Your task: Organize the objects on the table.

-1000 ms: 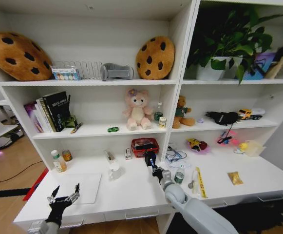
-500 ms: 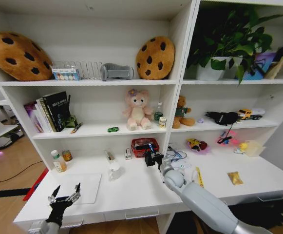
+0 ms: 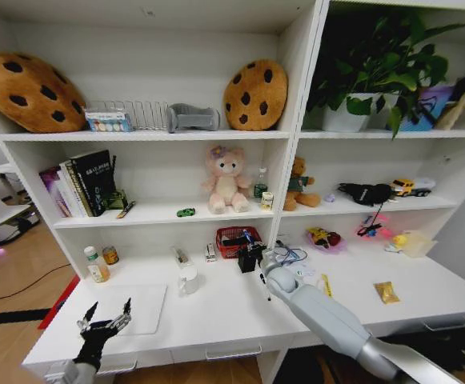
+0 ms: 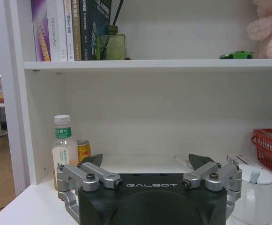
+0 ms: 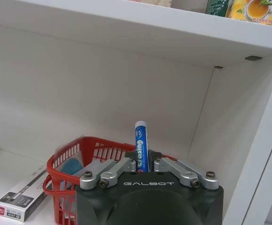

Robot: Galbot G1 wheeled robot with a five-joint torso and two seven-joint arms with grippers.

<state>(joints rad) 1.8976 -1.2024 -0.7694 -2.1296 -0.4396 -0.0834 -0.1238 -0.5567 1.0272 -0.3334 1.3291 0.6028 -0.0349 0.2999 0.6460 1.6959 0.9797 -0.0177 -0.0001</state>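
Since a second ago the right gripper [image 3: 250, 258] has risen from low in front of the basket, and it now sits right at the front rim of the red basket [image 3: 238, 240]; half a second ago it was already close to there. The small green can and the gold-and-yellow items by the right arm were partly visible earlier; now the arm's elbow and forearm cover more of that stretch, with the yellow flat strip [image 3: 326, 286] showing just beside it and the gold snack packet [image 3: 386, 292] lying toward the table's right front corner. The arm reaches diagonally from the lower right, wrist pointing at the back wall. In the right wrist view its fingers [image 5: 108, 171] are pinched on a white and blue tube [image 5: 141, 146] held upright over the basket. The left gripper [image 3: 102, 326] hovers at the table's left front edge beside the flat white board [image 3: 134, 307], fingers [image 4: 91, 161] spread apart, much as before
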